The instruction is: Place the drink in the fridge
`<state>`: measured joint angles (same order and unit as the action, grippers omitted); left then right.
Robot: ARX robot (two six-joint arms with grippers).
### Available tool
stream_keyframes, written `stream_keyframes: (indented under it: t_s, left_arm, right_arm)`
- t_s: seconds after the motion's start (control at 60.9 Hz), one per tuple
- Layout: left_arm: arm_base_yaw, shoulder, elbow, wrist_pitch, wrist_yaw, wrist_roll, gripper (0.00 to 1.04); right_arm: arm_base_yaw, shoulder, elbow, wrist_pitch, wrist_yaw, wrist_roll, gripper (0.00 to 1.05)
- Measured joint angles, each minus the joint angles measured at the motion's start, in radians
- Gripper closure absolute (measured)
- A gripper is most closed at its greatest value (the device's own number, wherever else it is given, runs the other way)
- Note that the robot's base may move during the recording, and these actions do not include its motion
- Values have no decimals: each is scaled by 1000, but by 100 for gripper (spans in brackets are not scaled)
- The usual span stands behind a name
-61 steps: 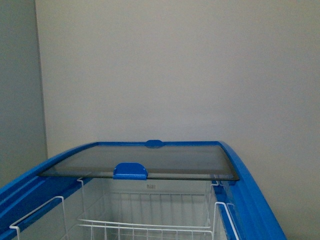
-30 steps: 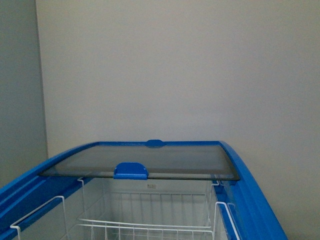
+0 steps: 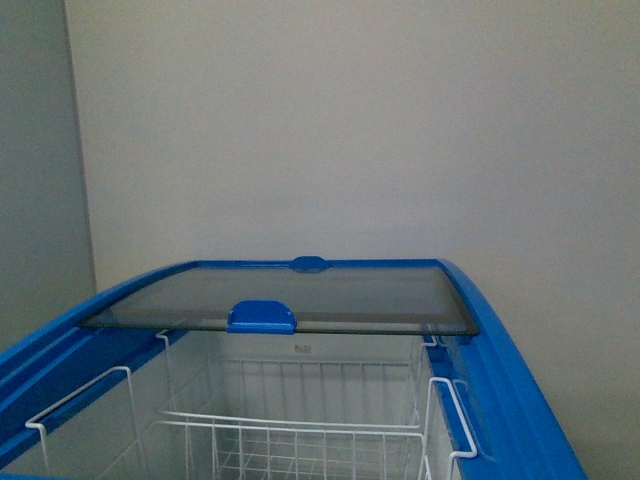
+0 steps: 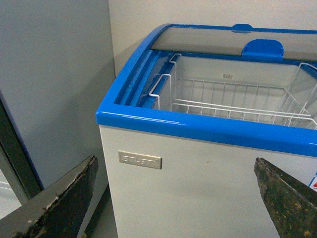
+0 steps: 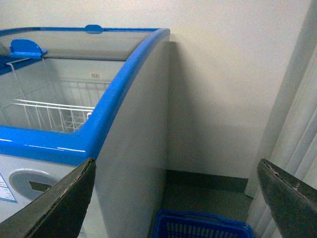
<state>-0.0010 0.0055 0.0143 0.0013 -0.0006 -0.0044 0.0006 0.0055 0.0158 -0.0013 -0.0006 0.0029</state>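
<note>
Fridge long axis fwd, lid back.

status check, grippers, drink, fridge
Left gripper open, empty. Right gripper open, empty. Drink not in view. Fridge glass top slid back, wire basket exposed, nothing blocking.

One fridge. Two blue handles on one glass top. White wire baskets inside, number unclear. One blue basket on the floor. Two grippers: left, right, each showing two fingers spread wide.
</note>
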Motion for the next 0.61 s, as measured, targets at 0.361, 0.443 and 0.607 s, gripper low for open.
stream_keyframes:
  t_s: [0.361,0.443,0.607]
  left_arm:
    - [0,0,0,0,0,0,8]
    - [0,0,0,0,0,0,8]
    - [0,0,0,0,0,0,8]
  right_arm:
    - [0,0,0,0,0,0,7]
    - [0,0,0,0,0,0,7]
    - [0,0,0,0,0,0,7]
